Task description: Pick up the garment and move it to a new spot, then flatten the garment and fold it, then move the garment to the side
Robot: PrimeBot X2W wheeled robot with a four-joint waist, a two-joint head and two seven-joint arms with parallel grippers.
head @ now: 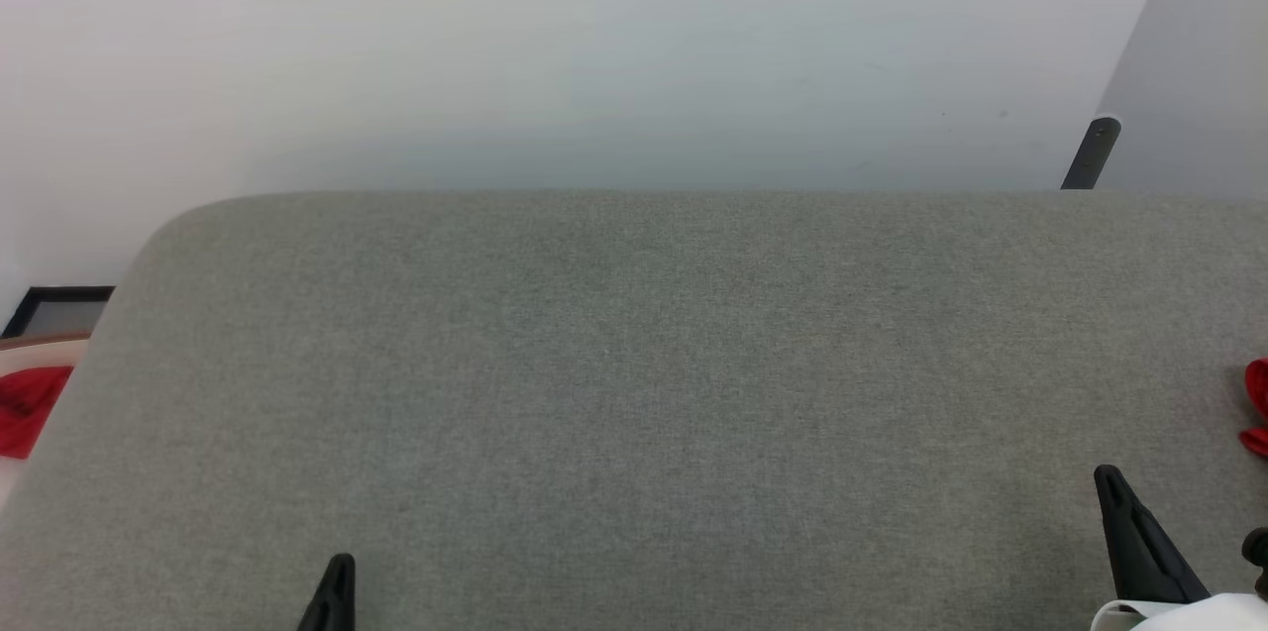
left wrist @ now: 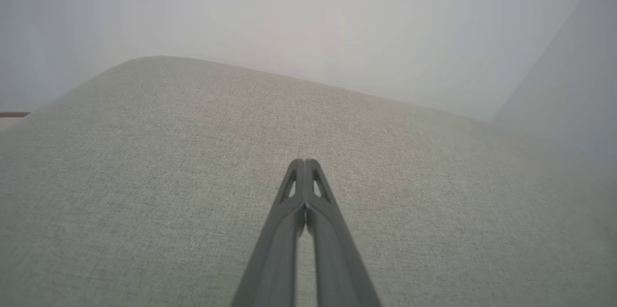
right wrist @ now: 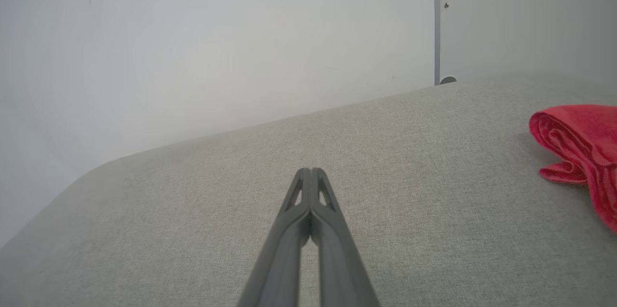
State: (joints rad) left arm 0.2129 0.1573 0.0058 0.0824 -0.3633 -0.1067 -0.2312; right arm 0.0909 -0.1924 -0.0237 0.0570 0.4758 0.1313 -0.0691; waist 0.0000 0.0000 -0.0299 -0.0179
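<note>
Garment (right wrist: 583, 138), rolled red folds on grey woven cushion (right wrist: 409, 177); both jaws closed, empty.

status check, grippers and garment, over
Left gripper shut, empty. Right gripper shut, empty. Bunched red cloth to its right on grey surface, no lettering seen, garment unconfirmed. Nothing lies between.

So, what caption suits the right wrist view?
Shut right gripper pointing across a grey fabric surface, red cloth bunched at the view's right.

Grey fabric surface (head: 634, 393) stands against a plain white wall (head: 594, 47).
</note>
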